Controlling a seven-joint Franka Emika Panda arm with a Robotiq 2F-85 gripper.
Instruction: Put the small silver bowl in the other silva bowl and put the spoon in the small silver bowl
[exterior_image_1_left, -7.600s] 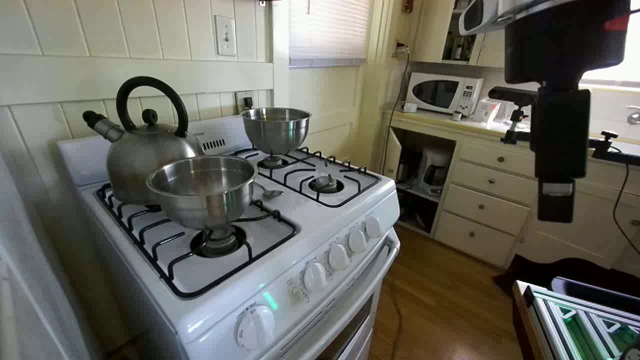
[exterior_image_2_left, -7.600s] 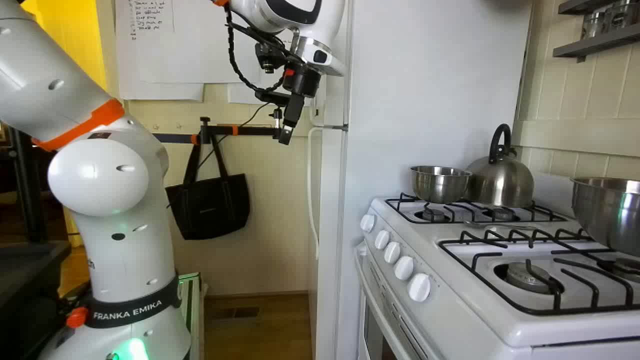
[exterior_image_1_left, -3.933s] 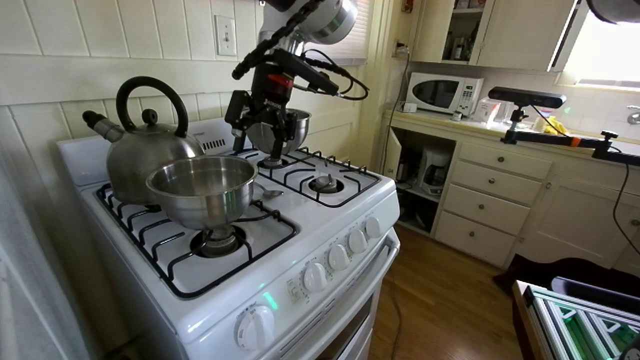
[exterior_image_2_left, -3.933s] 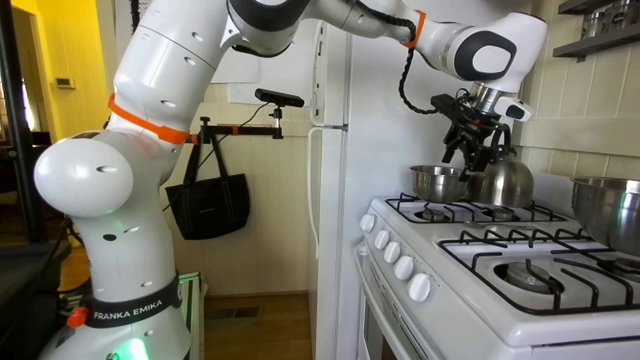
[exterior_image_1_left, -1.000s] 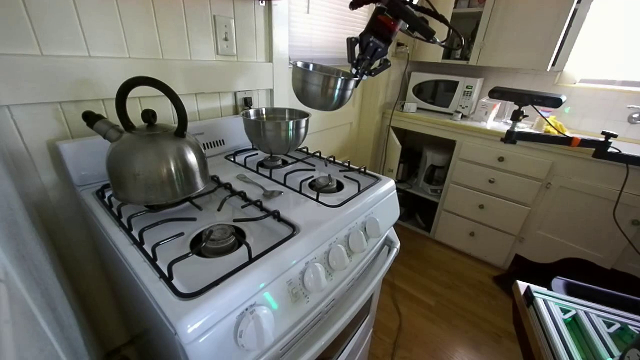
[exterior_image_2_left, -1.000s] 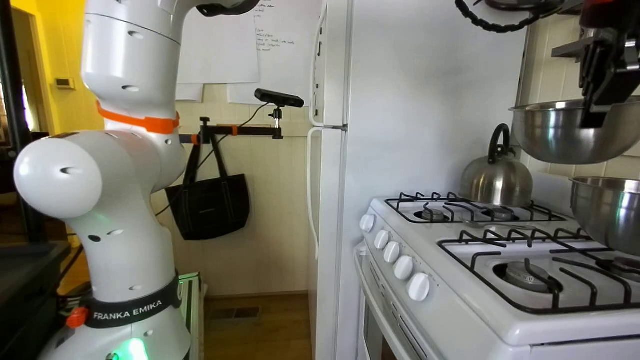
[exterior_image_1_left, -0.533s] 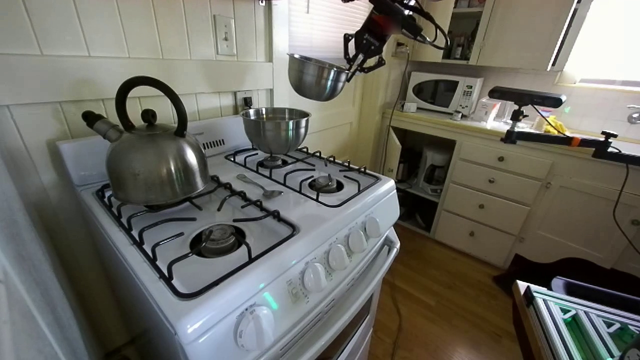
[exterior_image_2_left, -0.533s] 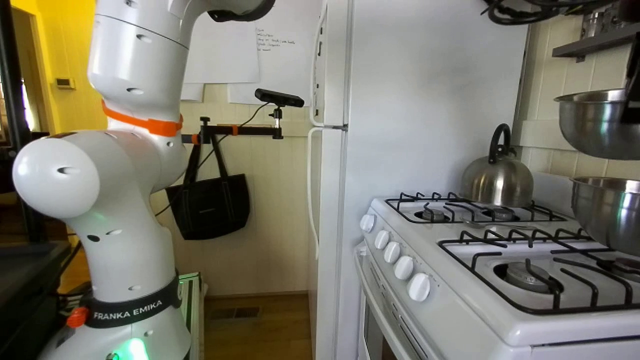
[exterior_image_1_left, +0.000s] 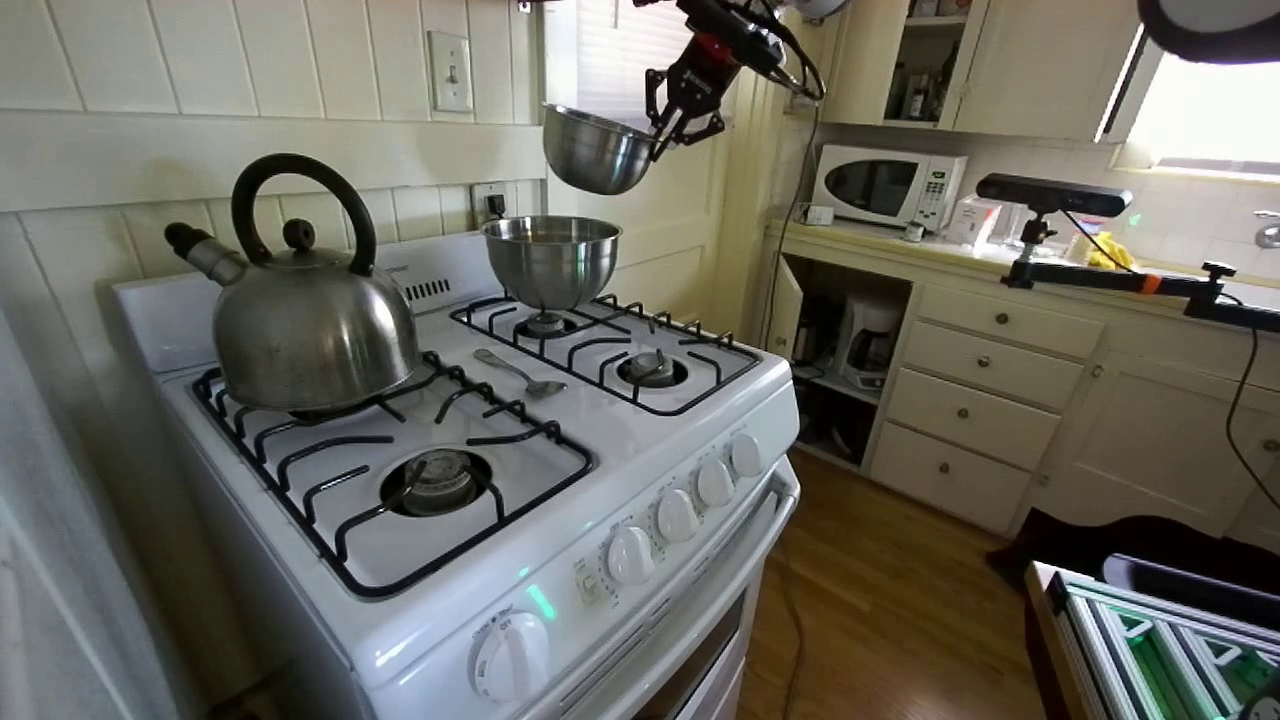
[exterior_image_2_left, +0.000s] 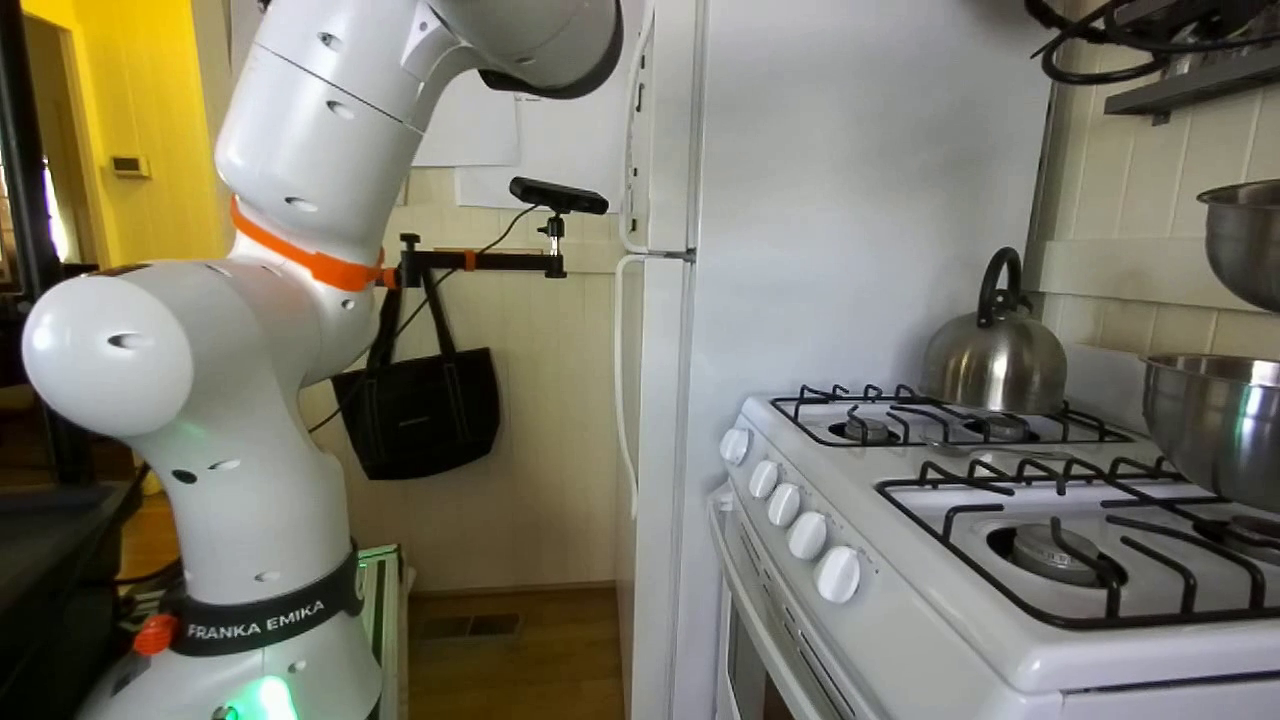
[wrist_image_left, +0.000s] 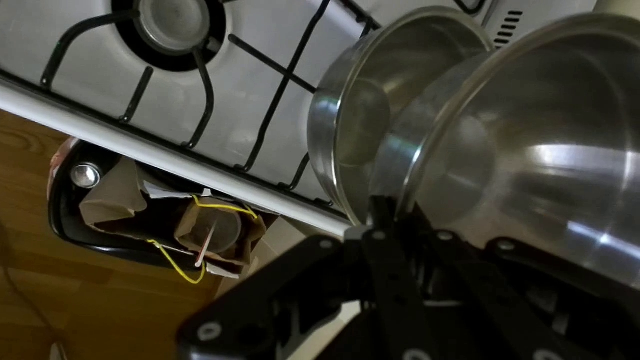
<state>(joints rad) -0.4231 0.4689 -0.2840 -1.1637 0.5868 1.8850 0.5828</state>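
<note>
The small silver bowl hangs in the air, tilted, its gripped side lower in this exterior view. My gripper is shut on its rim; in the wrist view the fingertips pinch the near edge of the bowl. Below it, the other silva bowl stands upright on a rear burner. A gap separates the two bowls in both exterior views, in one of which the held bowl is partly cut off. On the white stovetop between the grates lies the spoon. It does not show in the wrist view.
A steel kettle with a black handle sits on another burner. Behind the stove rises a panelled wall; a shelf with jars hangs on it. Beside the stove, the wrist view shows a black bin filled with paper bags.
Several seconds ago the small silver bowl stood on a burner by the kettle; now I hold it up. Over the last second it has moved left in an exterior view, over the other bowl.
</note>
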